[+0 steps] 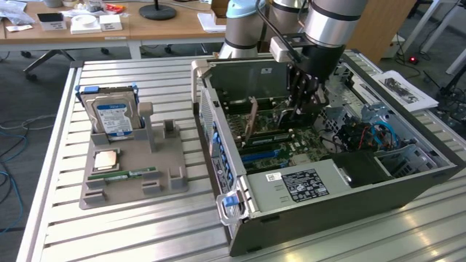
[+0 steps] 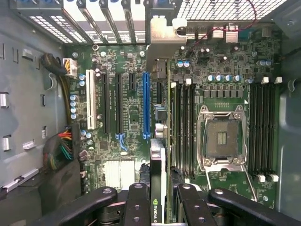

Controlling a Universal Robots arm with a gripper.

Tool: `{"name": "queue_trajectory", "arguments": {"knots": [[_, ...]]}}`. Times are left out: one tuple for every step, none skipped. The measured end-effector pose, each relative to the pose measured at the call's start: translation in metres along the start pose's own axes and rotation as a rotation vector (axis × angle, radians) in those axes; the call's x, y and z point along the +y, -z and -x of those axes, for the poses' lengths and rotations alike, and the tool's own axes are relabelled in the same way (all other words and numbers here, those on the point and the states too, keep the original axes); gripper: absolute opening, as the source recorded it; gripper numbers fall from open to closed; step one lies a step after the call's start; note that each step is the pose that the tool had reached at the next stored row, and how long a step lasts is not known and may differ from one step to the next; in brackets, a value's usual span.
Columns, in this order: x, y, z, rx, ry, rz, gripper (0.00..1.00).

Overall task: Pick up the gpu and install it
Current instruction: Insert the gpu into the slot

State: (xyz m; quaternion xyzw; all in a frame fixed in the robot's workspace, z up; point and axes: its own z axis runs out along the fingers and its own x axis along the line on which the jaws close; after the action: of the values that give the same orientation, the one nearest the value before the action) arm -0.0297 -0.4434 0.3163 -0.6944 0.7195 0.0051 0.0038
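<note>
**Gpu clenched in the claw, inside the open case**

Wrist view.
- Writing: a green NVIDIA eye mark on the gpu [image 2: 157, 205]. No other print legible.
- Gpu seen edge-on: a thin card with a black and silver edge. It runs from the gripper [image 2: 162, 200] out to a bent silver metal bracket [image 2: 162, 40] by the perforated rear slot covers.
- Claw: black jointed fingers [image 2: 138, 202] closed on either side of the card, so it is grasping the gpu.
- Card lies over the green motherboard [image 2: 131, 108], between the long blue slot [image 2: 146, 106] and the black memory slots next to the CPU socket [image 2: 222, 139]. Cannot tell whether its edge is seated.
- Socket: square, with a bright metal frame. One white slot [image 2: 91, 106] stands among the black ones. A bundle of coloured wires [image 2: 61, 148] sits by the grey case wall.

Exterior view.
- Writing: a black label [image 1: 300, 184] with white print on the case's inner box and a blue label on the hard drive [image 1: 113, 117], both too small to read.
- Arm comes down into the grey metal computer case [image 1: 350, 202]; the gripper [image 1: 302, 103] is low over the board, and the card between the fingers is hard to make out.
- On the exterior view's left, a grey moulded holder [image 1: 163, 183] rests on the ribbed aluminium table [image 1: 109, 240]. It carries the upright silver drive, a square chip [image 1: 106, 159] and a narrow green RAM stick [image 1: 124, 175], well apart from the claw.
</note>
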Motion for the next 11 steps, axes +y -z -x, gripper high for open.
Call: {"name": "queue_trajectory", "arguments": {"knots": [[0.0002,-0.0015,0.000,-0.0001,0.000,-0.0001,0.27],[0.0005,-0.0030,0.000,-0.0001,0.000,0.0000,0.27],[0.0007,-0.0043,0.000,0.0000,0.000,-0.0001,0.27],[0.0009,-0.0056,0.000,0.0000,0.000,0.0000,0.27],[0.0011,-0.0069,-0.001,-0.0001,0.000,0.0000,0.27],[0.0013,-0.0082,-0.001,-0.0001,0.000,-0.0001,0.27],[0.0015,-0.0094,-0.001,-0.0001,0.000,-0.0002,0.27],[0.0017,-0.0106,-0.001,-0.0001,0.000,-0.0004,0.27],[0.0019,-0.0118,-0.001,-0.0001,0.000,-0.0005,0.27],[0.0021,-0.0131,-0.001,-0.0001,0.000,-0.0008,0.27],[0.0022,-0.0142,-0.001,-0.0001,0.000,-0.0011,0.27]]}}
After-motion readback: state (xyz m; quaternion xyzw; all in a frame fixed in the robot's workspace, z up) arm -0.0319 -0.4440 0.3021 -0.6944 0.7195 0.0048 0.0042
